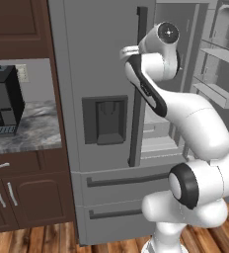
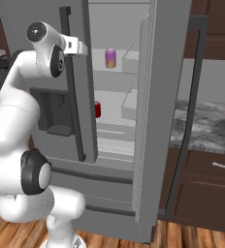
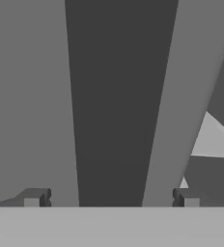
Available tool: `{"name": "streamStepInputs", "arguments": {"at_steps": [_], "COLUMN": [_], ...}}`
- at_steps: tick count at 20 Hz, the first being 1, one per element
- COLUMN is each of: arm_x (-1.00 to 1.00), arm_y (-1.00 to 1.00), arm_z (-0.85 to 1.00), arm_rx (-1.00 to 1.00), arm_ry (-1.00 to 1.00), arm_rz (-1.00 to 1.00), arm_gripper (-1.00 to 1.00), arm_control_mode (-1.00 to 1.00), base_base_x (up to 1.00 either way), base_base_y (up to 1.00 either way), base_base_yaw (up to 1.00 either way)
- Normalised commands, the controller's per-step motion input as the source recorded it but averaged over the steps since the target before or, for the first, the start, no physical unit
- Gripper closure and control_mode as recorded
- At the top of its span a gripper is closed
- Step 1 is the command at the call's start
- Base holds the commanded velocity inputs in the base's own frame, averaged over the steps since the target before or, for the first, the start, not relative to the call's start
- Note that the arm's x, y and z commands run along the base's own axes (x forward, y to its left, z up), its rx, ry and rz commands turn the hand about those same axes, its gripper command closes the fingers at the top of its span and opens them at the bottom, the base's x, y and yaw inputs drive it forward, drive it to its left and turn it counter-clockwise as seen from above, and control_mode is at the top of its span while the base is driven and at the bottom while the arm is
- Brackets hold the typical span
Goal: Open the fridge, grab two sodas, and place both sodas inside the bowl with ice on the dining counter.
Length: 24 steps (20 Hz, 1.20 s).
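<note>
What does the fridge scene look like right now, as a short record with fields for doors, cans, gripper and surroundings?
fridge: right door swung open, left door with the dispenser closed
purple can: upright on an upper shelf inside
red can: on a lower shelf, partly hidden by the left door's edge
gripper: open, straddling the left door's dark handle
holding: nothing
surroundings: marbled counter over dark cabinets, right of the fridge

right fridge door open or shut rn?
Open. The right fridge door is swung wide, exposing the shelves with the purple can and the red can. The left door is shut.
</note>
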Motion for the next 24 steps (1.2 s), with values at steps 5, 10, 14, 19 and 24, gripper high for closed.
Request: {"name": "streamStepInputs", "arguments": {"at_steps": [5, 10, 14, 19, 24], "arm_x": [0.57, 0.27, -0.05, -0.7, -1.0], "arm_y": [0.0, 0.08, 0.01, 0.04, 0.15], "arm_z": [-0.14, -0.07, 0.0, 0.04, 0.01], "arm_rx": [0.0, -0.01, 0.0, 0.0, 0.0], "arm_ry": [0.0, 0.0, 0.0, -0.02, -0.03], "arm_rz": [0.0, -0.01, 0.01, 0.1, 0.16], "arm_gripper": [1.0, 1.0, 1.0, 1.0, 1.0], "arm_control_mode": [-1.0, -1.0, -1.0, -1.0, -1.0], "base_base_x": [0.0, 0.0, 0.0, 0.0, 0.0], "base_base_y": [0.0, 0.0, 0.0, 0.0, 0.0], "base_base_yaw": [0.0, 0.0, 0.0, 0.0, 0.0]}}
